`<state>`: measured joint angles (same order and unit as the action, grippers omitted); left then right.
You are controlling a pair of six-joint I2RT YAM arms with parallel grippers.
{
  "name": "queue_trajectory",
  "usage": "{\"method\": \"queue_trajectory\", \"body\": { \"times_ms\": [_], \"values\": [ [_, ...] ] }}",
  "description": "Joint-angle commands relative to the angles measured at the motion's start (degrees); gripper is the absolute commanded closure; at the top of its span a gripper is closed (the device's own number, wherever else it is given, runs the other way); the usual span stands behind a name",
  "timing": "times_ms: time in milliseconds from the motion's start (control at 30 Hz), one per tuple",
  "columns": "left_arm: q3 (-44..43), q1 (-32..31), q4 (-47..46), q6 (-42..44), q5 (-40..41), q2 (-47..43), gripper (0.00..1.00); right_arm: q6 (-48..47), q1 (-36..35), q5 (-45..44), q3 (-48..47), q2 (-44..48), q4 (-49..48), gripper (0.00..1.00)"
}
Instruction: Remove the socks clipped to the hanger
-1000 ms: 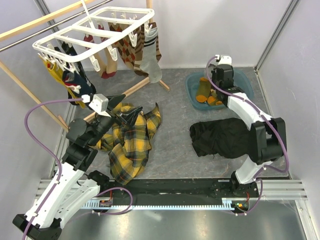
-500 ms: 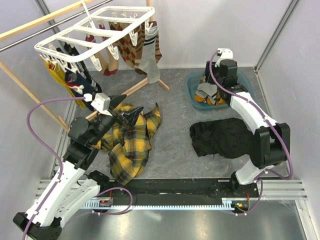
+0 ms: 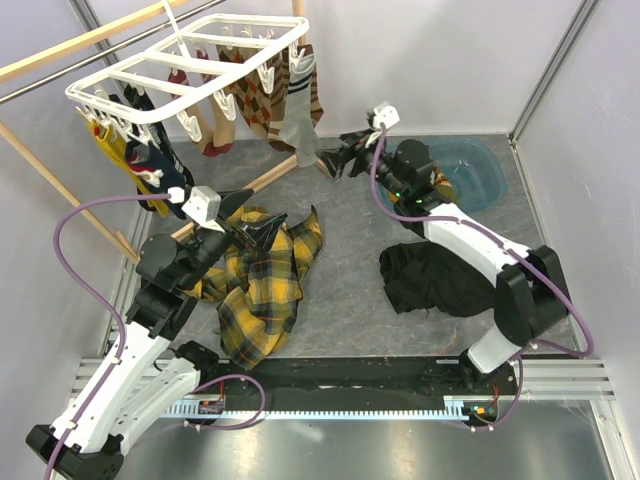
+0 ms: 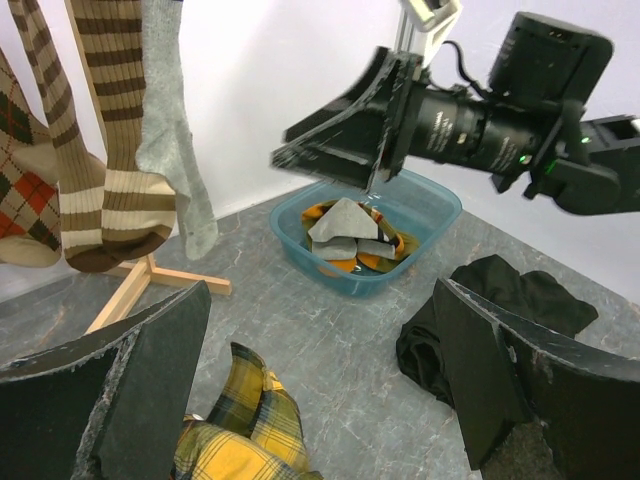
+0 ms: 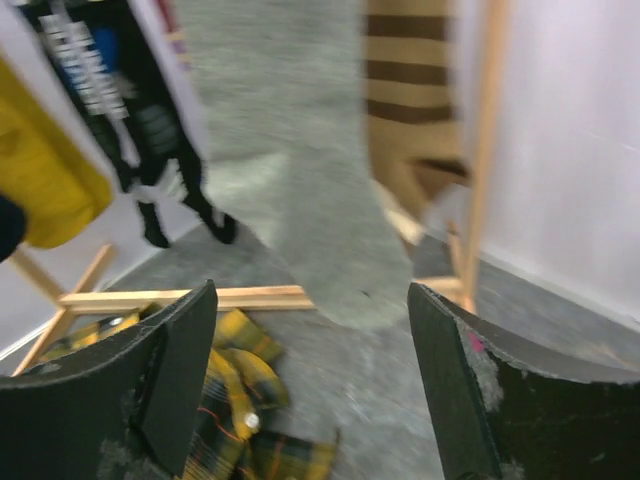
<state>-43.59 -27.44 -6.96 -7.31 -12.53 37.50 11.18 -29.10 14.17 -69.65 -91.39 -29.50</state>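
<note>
Socks of mixed colours [image 3: 250,95] hang from a white plastic grid hanger [image 3: 180,60] at 11 o'clock. Crumpled yellow plaid cloth [image 3: 260,280] lies at 9 o'clock. Blue plastic tub [image 3: 488,168] at 1 o'clock holds more socks. Left and right jaws gape, empty.

Two tools: left [image 3: 250,217], right [image 3: 335,160]. One hanger [image 3: 190,60], beyond the left tool, carries at least eight socks [image 3: 300,130]; overlap hides the full count. One basin [image 3: 490,175] behind the right tool holds a few more. One plaid cloth [image 3: 260,290], one black garment [image 3: 440,275].
</note>
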Motion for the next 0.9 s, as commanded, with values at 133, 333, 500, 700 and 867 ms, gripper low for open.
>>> {"method": "queue_trajectory", "body": {
  "times_ms": [133, 333, 500, 700, 867],
  "values": [
    [-0.26, -0.07, -1.12, 2.04, -0.91, -0.41, 0.01, -3.79, -1.57, 7.97, -10.33, -9.41, -9.26, 0.09],
    [-0.18, -0.07, -1.12, 2.04, -1.0, -0.58, 0.01, -7.22, -1.48, 15.35, -16.3, -15.3, -10.58, 0.08],
    [-0.44, -0.16, -1.12, 1.69, -2.49, -0.4, 0.01, -4.86, -1.66, 12.81, -17.63, -19.52, -15.65, 0.08],
    [-0.53, -0.07, -1.12, 1.77, -2.85, -0.49, 0.01, -7.04, -1.66, 9.82, -19.38, -23.12, -17.26, 0.1],
    [-0.62, -0.07, -0.95, 1.95, -3.29, -0.14, 0.01, -7.58, -1.75, 10.0, -21.14, -24.44, -17.44, 0.16]
  ]
}}
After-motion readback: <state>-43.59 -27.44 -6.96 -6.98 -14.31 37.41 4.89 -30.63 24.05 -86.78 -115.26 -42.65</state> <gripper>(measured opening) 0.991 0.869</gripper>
